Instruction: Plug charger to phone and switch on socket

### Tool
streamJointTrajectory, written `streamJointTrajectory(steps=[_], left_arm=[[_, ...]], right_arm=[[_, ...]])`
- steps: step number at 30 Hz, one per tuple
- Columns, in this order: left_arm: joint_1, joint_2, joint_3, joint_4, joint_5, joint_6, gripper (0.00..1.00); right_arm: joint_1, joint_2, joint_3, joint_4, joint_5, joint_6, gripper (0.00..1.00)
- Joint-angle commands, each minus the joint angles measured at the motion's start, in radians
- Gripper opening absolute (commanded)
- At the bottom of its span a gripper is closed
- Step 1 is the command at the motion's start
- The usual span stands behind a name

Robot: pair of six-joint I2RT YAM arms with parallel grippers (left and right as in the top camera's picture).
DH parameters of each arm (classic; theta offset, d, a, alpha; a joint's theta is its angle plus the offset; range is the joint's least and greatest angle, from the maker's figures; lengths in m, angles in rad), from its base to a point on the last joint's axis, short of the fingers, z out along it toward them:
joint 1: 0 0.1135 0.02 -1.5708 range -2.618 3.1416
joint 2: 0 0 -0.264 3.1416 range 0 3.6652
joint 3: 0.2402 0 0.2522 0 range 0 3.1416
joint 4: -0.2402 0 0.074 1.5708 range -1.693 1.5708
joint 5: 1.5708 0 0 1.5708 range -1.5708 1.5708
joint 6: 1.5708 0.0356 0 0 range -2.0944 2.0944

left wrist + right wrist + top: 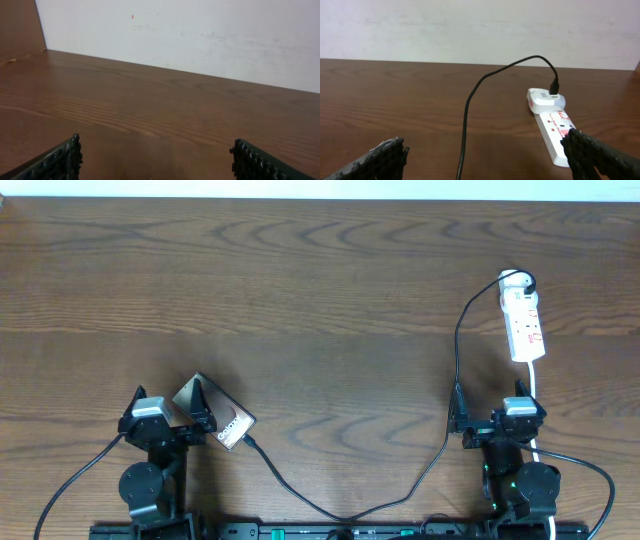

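Black left end effector [155,144] wide open, empty; right end effector [485,145] wide open, empty.

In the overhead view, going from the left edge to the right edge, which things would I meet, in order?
The left fingers → phone → lowest bend of the charger → right fingers. The socket lies within the right fingers' span, so I leave it out.

Robotics lab bench: wood-grain table [300,280], plain white wall [200,35], left arm [148,468] and right arm [527,472] at its edge.
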Motion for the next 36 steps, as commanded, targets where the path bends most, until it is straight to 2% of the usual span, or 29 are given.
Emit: streamJointTrajectory(steps=[1,12,19,33,36], left_arm=[[0.003,-0.006,-0.010,-0.045,0.038,0.002,0.93],[0.001,-0.006,-0.010,-0.045,0.038,0.002,0.93],[-0.106,-0.006,-0.010,-0.045,0.034,0.002,0.93],[-0.121,-0.006,-0.010,-0.045,0.034,0.002,0.93],[-0.190,0.002,-0.010,-0.045,0.027,0.002,0.93]], right_arm=[[0.011,-0.008,-0.002,-0.004,0.008,-0.012,0.99],[0.011,-0.008,-0.002,-0.004,0.008,-0.012,0.99],[0.011,-0.008,-0.002,-0.004,0.009,-0.012,0.99],[0.011,-0.008,-0.002,-0.004,0.008,-0.012,0.99],[0.011,-0.008,-0.002,-0.004,0.008,-0.012,0.99]])
